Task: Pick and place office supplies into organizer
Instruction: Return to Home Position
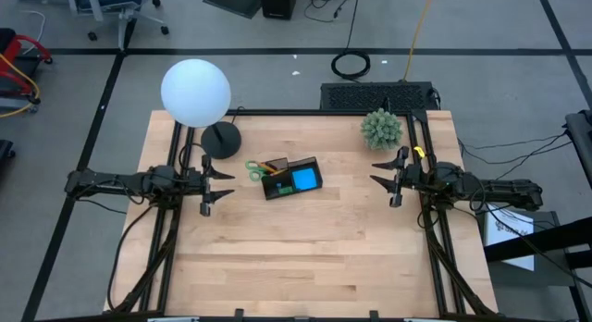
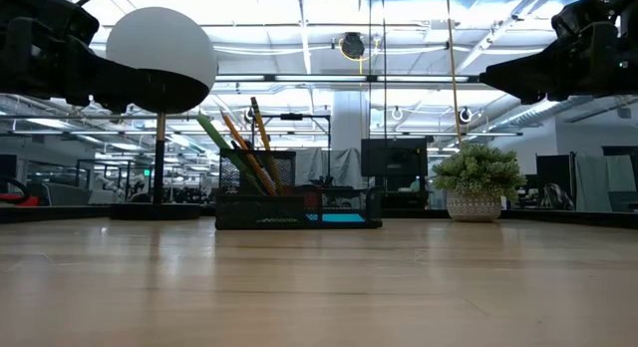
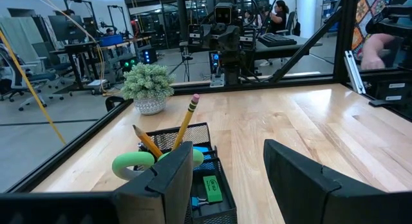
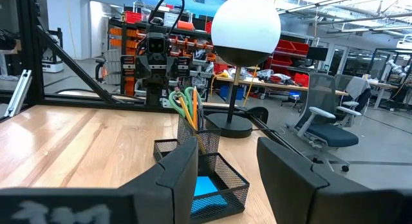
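Black mesh organizer point(image 1: 291, 178), just toward 12 o'clock of the worktop point(image 1: 305, 257) centre, holds pencils point(image 1: 273, 166), scissors point(image 1: 253, 169) and blue sticky pad point(image 1: 305, 180); filling appears complete. The left pincer point(image 1: 227, 185) at 9 o'clock and right pincer point(image 1: 379, 174) at 3 o'clock hang empty, spread apart; only parking seems left.

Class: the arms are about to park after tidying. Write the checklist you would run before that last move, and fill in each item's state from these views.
1. Left gripper open, nothing held: ok.
2. Right gripper open, nothing held: ok.
3. Both arms out to either side, apart from the organizer: ok.
4. Pencils and scissors stand in the organizer's tall cup: ok.
5. Blue sticky pad and green eraser lie in the low compartments: ok.
6. Both pens inside: cannot tell.
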